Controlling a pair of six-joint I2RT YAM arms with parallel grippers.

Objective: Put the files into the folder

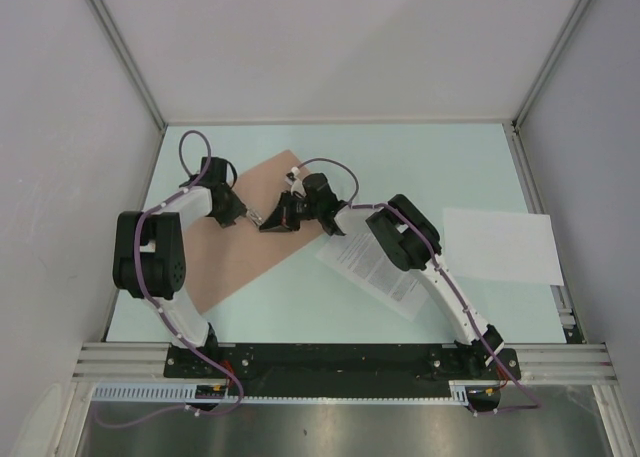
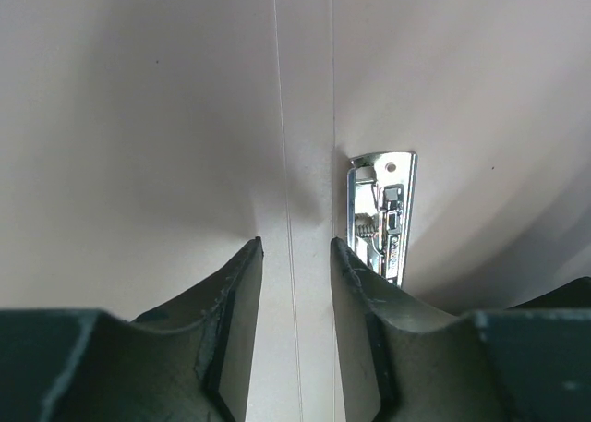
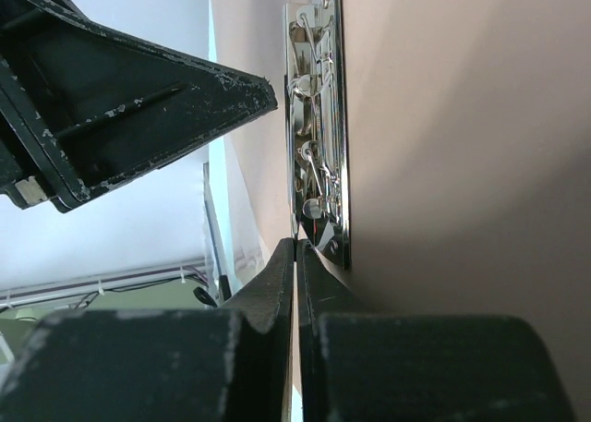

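Folder [image 1: 235, 257] sits left-centre on worktop [image 1: 400, 157], metal clip's end pinched in clenched right jaws, left jaws released astride its crease; printed file [image 1: 372, 269] lies just right, under the nearer right arm [image 1: 440, 277].

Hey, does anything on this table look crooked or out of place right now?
Yes. The plain white sheet lies far right, apart from the rest, and its outer edge seems to overlap the table's right rail. The folder and the printed sheet both lie skewed to the table's edges. Nothing looks spilled or damaged.
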